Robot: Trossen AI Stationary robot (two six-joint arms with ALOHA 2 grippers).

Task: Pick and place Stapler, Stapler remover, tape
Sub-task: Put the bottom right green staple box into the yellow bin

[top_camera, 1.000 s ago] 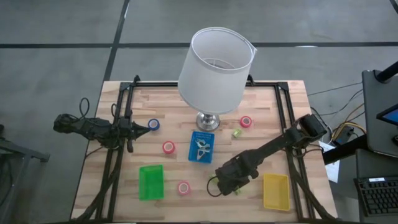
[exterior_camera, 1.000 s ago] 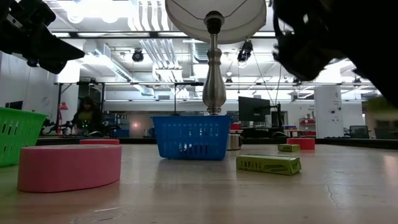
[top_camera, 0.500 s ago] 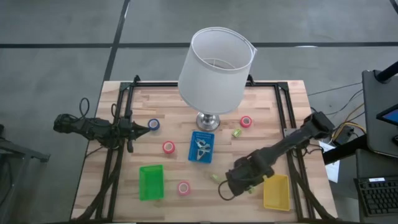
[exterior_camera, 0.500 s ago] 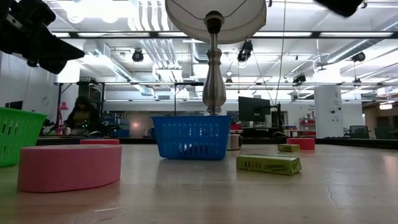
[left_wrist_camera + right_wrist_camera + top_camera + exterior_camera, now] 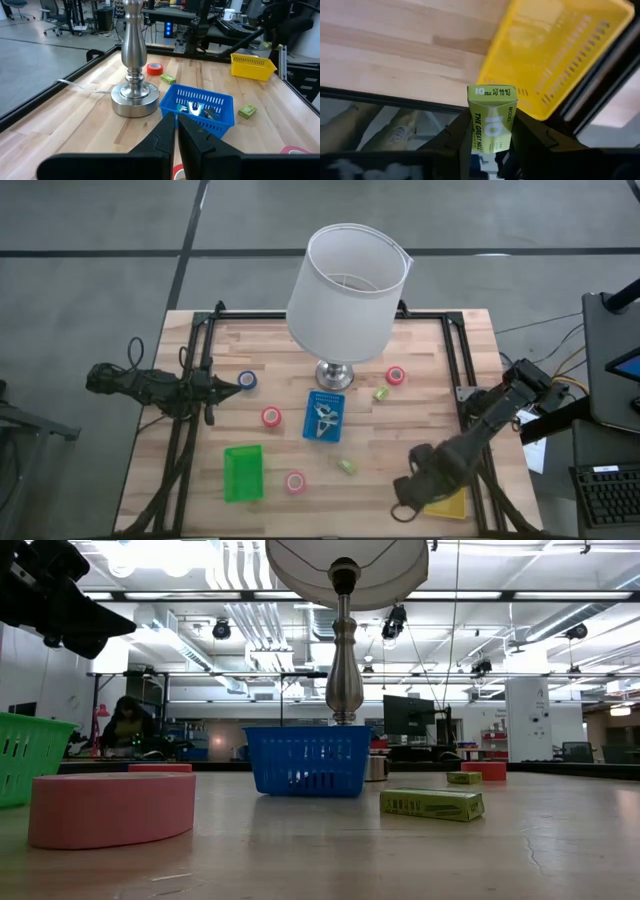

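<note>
While my left gripper [image 5: 240, 383] waits clenched on nothing at 9 o'clock on the table [image 5: 430, 350], just beside the blue tape roll [image 5: 247, 381], the work sits on the right side. Going left to right in the high view: the green bin [image 5: 243, 472] lies at 7 o'clock, 1 red tape roll [image 5: 295, 481] just beside it at 6 o'clock, another red roll [image 5: 271, 417] nearer the middle, then the blue bin [image 5: 324, 416] with metal pieces in it, in front of the lamp [image 5: 345, 290]. A small green box [image 5: 347, 467] lies loose at 5 o'clock, another green box [image 5: 380, 394] and a third red roll [image 5: 396, 376] sit at 2 o'clock.

My right gripper [image 5: 492, 145] is at 4 o'clock, over the near edge of the yellow bin [image 5: 447, 503], grasping a small yellow-green staple box [image 5: 492, 117] upright between its fingers [image 5: 457, 137].

I judge this the carry-and-place step for that box: the next move calls for shifting farther over the yellow bin's opening, lowering, then letting go so it drops inside rather than on the rim.

The box reads "10" twice, "MODEL" along 1 edge, and Chinese characters I cannot make out fully.
</note>
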